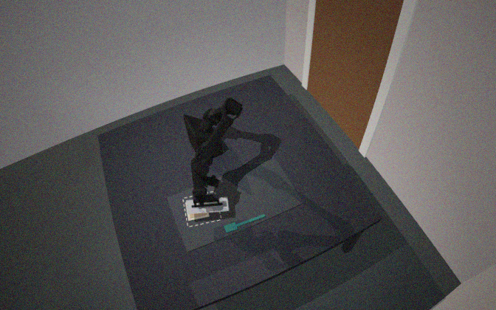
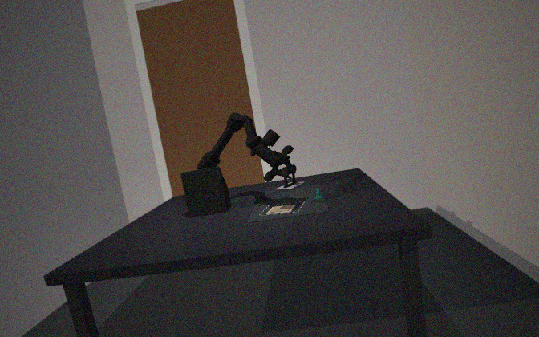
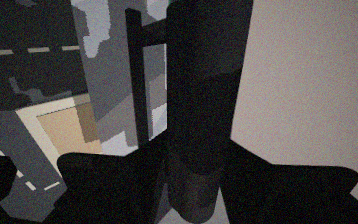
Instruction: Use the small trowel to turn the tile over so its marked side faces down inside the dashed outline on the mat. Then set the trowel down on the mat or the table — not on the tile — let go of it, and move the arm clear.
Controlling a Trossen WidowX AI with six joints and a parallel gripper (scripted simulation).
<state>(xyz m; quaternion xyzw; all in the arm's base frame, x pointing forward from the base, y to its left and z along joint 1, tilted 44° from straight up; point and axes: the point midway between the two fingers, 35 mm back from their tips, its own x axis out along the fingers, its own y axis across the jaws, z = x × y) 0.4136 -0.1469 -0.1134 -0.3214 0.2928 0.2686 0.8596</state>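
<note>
- The gripper (image 1: pixel 207 201) (image 2: pixel 289 184) (image 3: pixel 191 131) is closed on the dark handle of the white-bladed trowel (image 1: pixel 224 204) (image 2: pixel 298 184) (image 3: pixel 112 75); I judge this to be the tool for the task.
- The tile (image 1: pixel 198 216) (image 2: pixel 281 209) (image 3: pixel 62 130) lies flat inside the dashed outline (image 1: pixel 205 222) (image 2: pixel 301 207) (image 3: pixel 38 50), on the mat (image 1: pixel 192 240) (image 2: pixel 259 217) (image 3: pixel 17 135). In the exterior view, this is between the arm's base and the right edge of the bench (image 2: pixel 204 246). Its tan panel is up, probably the marked side.
- The blade seems raised above the tile, and from the top it covers part of it. The step in hand, I think, is to line up with one tile edge.
- Before lowering, it would be good to choose a tile edge with room beside it, and bring the blade down just outside.
- Then slide in low and slowly; pressing from above could push the tile toward a bench edge.
- Lift and roll gently, so that it falls inside the outline.
- Keep away from the teal tool (image 1: pixel 230 227) (image 2: pixel 317 195), nearer the right bench edge.
</note>
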